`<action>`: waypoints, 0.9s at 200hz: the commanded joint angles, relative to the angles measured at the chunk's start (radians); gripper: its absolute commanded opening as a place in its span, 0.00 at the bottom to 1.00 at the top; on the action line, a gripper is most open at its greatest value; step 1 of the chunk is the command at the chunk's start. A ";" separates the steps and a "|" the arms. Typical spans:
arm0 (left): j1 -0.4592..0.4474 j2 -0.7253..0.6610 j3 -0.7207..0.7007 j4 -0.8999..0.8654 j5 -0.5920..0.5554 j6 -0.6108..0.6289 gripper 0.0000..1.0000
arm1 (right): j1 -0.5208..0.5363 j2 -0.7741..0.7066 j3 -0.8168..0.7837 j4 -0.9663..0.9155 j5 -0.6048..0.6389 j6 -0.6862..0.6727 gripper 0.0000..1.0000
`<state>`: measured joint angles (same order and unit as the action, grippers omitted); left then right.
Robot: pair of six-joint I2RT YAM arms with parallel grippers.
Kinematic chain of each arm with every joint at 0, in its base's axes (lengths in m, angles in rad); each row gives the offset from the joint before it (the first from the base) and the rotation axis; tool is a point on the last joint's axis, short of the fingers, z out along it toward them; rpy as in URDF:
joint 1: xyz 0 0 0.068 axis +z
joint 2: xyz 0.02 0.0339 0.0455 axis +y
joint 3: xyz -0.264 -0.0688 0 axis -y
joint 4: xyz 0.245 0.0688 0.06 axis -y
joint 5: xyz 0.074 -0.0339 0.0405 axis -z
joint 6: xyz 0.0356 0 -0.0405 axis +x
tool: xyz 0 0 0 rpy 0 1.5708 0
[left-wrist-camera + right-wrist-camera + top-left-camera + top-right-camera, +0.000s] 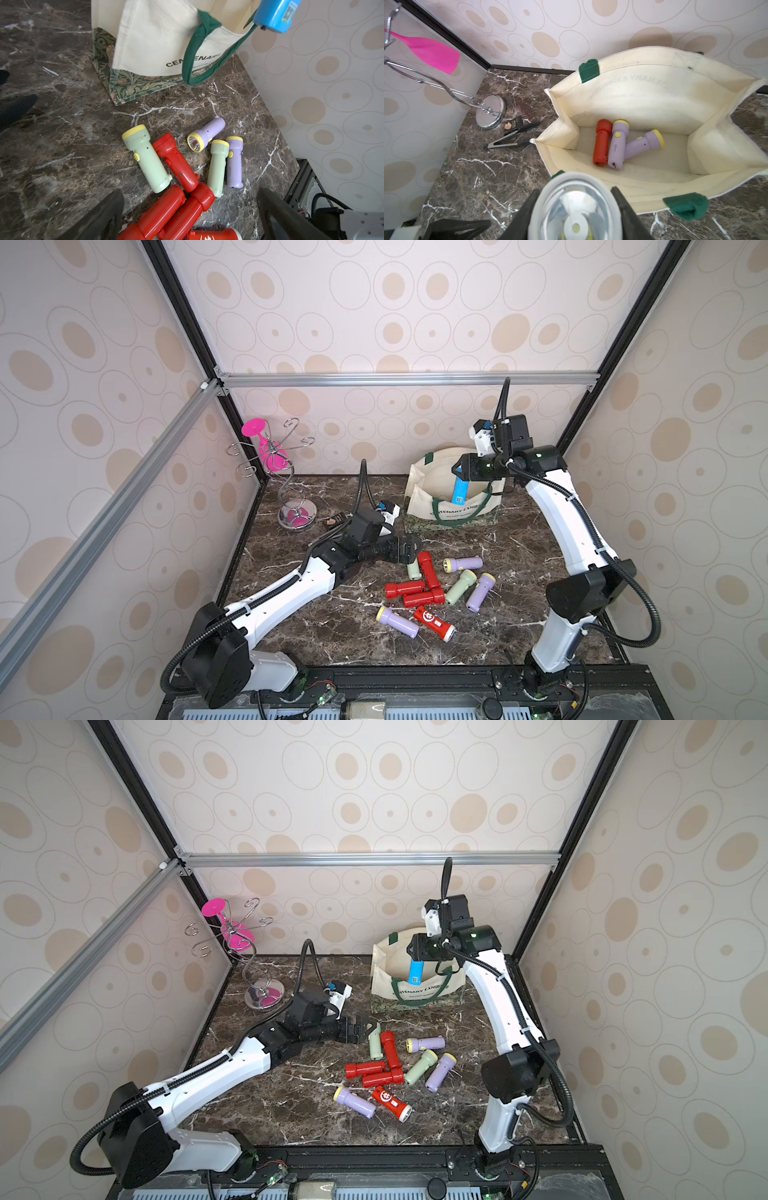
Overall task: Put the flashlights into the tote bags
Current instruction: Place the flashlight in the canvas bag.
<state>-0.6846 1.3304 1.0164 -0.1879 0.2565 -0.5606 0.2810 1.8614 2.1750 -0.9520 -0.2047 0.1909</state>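
Right jaws: closed on the head of the blue flashlight [460, 489]. In my right wrist view its lens fills the space between my two fingers [627, 209].
Blue flashlight: hangs tail-down over the open mouth of the tote bag [419, 477], close to the front rim and its green handle.
Left jaws: spread wide with nothing in them. They are held well above the counter [332, 635], clear of the loose flashlights.
Tote bag: upright at the back right of the counter. On its floor a red flashlight [601, 143] lies against two lilac flashlights [618, 143].
Loose flashlights [424, 597]: red, lilac and pale green, lying on the counter in front of the tote. Three red ones touch; a fourth red one with a white emblem [434, 622] lies nearer the front.
Elsewhere: a wire stand [297, 516] holding a pink glass [266, 452] in the back left corner, with tongs [529, 127] beside its base.
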 commanded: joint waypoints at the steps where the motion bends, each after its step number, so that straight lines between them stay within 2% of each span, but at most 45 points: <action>1: 0.008 -0.043 0.003 -0.046 -0.030 0.007 1.00 | -0.027 0.084 0.142 -0.069 0.043 -0.052 0.00; 28: 0.007 -0.053 0.011 -0.068 -0.046 0.008 1.00 | -0.031 0.203 0.298 -0.101 0.059 -0.067 0.00; 47: 0.008 -0.059 0.011 -0.076 -0.059 0.005 1.00 | -0.034 0.268 0.346 -0.095 0.073 -0.069 0.00; 91: 0.009 -0.058 0.019 -0.086 -0.072 0.004 1.00 | -0.040 0.363 0.349 -0.033 0.052 -0.041 0.00; 180: 0.016 -0.045 0.019 -0.100 -0.075 0.018 1.00 | -0.040 0.530 0.365 -0.008 0.099 -0.047 0.00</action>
<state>-0.6788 1.2903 1.0164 -0.2588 0.1913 -0.5606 0.2417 2.3577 2.4989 -0.9737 -0.1246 0.1490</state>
